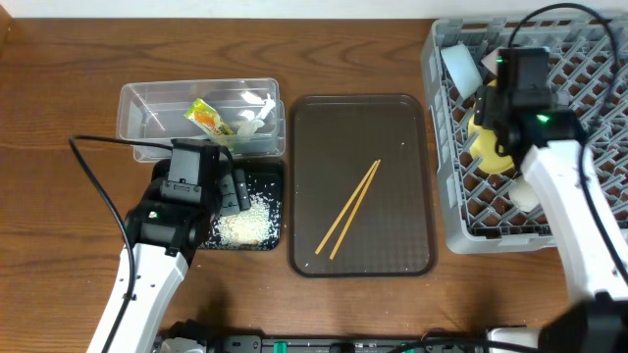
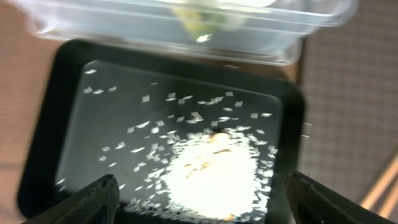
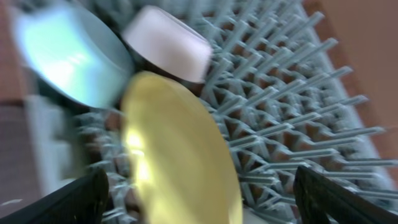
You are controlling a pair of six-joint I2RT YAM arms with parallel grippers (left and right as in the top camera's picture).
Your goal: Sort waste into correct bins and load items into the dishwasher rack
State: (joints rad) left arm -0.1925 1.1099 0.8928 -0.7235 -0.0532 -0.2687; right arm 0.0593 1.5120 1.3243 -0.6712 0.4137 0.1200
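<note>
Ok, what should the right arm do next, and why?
Probably swing the right pincer over to the chopsticks: they lie on the brown tray, while the yellow plate already sits in the rack and the pincer looks open.

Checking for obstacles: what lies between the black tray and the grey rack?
The brown tray with two chopsticks on it, seen in the overhead view.

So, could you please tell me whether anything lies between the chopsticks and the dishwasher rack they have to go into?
Nothing visible does. The chopsticks lie alone on the brown tray, and only the tray's low rim and the near wall of the dishwasher rack sit between them and the rack's lattice.
</note>
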